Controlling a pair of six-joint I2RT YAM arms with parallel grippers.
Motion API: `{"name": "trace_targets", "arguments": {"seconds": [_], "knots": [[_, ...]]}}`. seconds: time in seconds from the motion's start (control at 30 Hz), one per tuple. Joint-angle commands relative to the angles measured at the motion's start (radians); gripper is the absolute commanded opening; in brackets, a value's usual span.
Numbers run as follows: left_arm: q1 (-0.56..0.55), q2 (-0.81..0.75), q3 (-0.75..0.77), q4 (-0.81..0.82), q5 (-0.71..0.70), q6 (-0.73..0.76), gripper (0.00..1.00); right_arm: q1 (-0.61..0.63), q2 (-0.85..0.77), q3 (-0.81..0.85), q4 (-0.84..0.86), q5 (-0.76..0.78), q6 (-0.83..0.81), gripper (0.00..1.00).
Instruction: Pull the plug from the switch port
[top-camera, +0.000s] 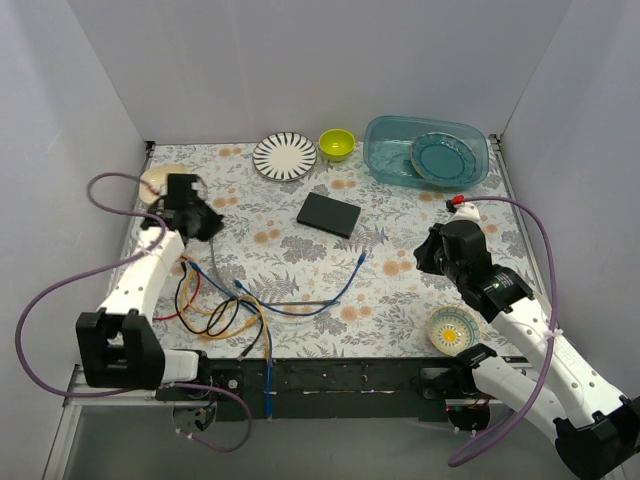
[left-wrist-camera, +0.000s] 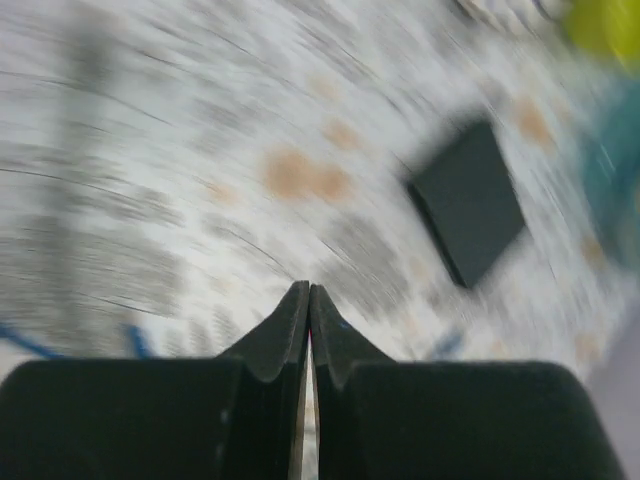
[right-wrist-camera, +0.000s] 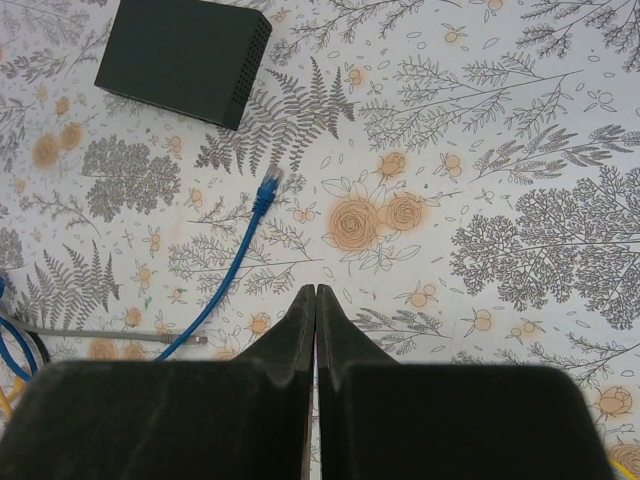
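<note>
The switch (top-camera: 329, 214) is a flat black box lying in the middle of the flowered table, also in the left wrist view (left-wrist-camera: 468, 200) and the right wrist view (right-wrist-camera: 185, 58). The blue cable's plug (top-camera: 360, 258) lies loose on the cloth, a short way from the switch and not touching it; the right wrist view shows the plug (right-wrist-camera: 268, 188) with its tip pointing up past the box's right side. My left gripper (top-camera: 212, 225) hovers left of the switch, shut and empty (left-wrist-camera: 308, 290); its view is motion-blurred. My right gripper (top-camera: 420, 258) sits right of the plug, shut on nothing (right-wrist-camera: 315, 292).
A tangle of blue, yellow, red and black cables (top-camera: 225, 310) lies near the front left. At the back stand a striped plate (top-camera: 285, 155), a yellow-green bowl (top-camera: 337, 144) and a teal tub (top-camera: 395, 160) holding a teal plate. A small patterned bowl (top-camera: 453, 328) sits front right.
</note>
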Motion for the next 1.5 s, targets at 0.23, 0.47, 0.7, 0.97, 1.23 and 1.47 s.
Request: {"name": "trace_targets", "arguments": {"seconds": [0.23,0.47,0.7,0.97,1.23,1.47], "knots": [[-0.879,-0.119,-0.222,0.322,0.300,0.137,0.00,0.001,0.083,0.032,0.094,-0.045,-0.011,0.01],[-1.049,0.144,-0.218,0.322,0.392,0.223,0.00,-0.001,0.138,0.041,0.105,-0.088,0.011,0.01],[-0.914,0.283,-0.277,0.328,0.306,0.122,0.00,-0.001,0.155,0.075,0.075,-0.076,0.002,0.01],[-0.466,0.311,-0.359,0.270,0.308,0.041,0.00,-0.001,0.126,0.043,0.075,-0.050,0.009,0.01],[0.009,0.202,-0.442,0.182,0.219,-0.008,0.00,-0.002,0.121,0.041,0.072,-0.022,-0.017,0.01],[0.335,0.084,-0.353,0.038,0.112,-0.039,0.00,-0.001,0.127,0.044,0.077,-0.024,-0.038,0.01]]}}
